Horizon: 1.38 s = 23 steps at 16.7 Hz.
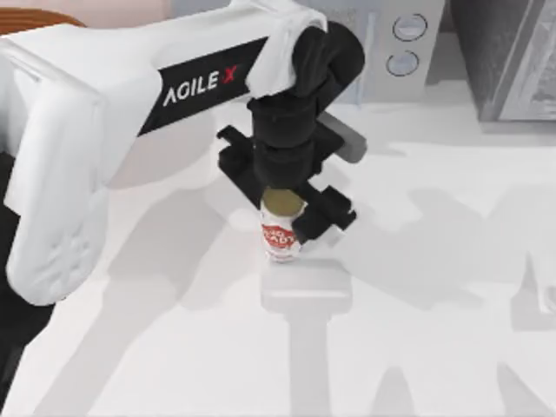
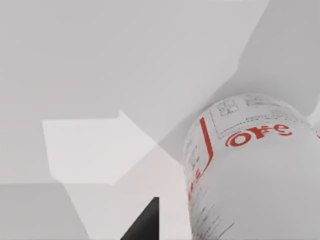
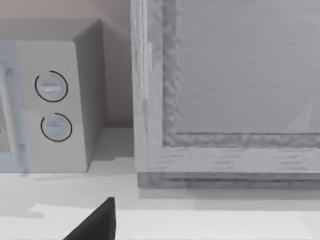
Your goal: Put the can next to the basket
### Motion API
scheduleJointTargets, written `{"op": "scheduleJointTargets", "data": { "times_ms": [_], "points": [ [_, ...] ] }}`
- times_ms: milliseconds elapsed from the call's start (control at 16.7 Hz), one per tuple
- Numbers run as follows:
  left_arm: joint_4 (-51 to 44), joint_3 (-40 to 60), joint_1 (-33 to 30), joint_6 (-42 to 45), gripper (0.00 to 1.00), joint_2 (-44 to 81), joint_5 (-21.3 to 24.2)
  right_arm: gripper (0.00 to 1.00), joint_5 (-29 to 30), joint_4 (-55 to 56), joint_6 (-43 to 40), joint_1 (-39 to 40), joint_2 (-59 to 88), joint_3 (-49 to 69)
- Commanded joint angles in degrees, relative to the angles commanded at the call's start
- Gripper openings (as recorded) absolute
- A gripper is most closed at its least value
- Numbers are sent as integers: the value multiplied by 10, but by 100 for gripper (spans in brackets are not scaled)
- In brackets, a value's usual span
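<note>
The left gripper [image 1: 282, 228] had the can [image 1: 281, 228] clamped between its fingers near the middle of the tabletop [image 1: 417, 347], the can upright with its dull gold top facing up and its red label showing below; whether its base touched the surface or hung just above could not be told. In the left wrist view the can [image 2: 250, 170] loomed close against the pale tabletop [image 2: 100, 75]. The step in hand looked like the carry: the basket [image 1: 39, 22] showed as an orange-brown sliver of rim at the far left corner, well apart from the can, so the next move would call for swinging the can toward that corner and setting it down just beside the rim. The tabletop was plain white, crossed by arm shadows. Behind it stood a pale microwave [image 3: 55, 100] with two round dials and a grey framed panel [image 3: 240, 75], seen from the right wrist.
</note>
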State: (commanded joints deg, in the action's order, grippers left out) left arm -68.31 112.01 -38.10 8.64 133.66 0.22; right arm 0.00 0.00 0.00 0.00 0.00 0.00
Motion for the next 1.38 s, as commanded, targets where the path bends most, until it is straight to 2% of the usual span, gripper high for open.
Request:
{"op": "scheduleJointTargets", "data": {
  "times_ms": [420, 1080, 1200, 1380],
  "points": [
    [0, 0, 0, 0, 2, 0, 0, 100, 0, 0, 0, 0, 0, 0],
    [-6, -3, 8, 7, 0, -7, 6, 100, 0, 0, 0, 0, 0, 0],
    [-27, -16, 40, 32, 0, -33, 26, 100, 0, 0, 0, 0, 0, 0],
    [-61, -44, 132, 82, 0, -93, 63, 100, 0, 0, 0, 0, 0, 0]
  ]
}}
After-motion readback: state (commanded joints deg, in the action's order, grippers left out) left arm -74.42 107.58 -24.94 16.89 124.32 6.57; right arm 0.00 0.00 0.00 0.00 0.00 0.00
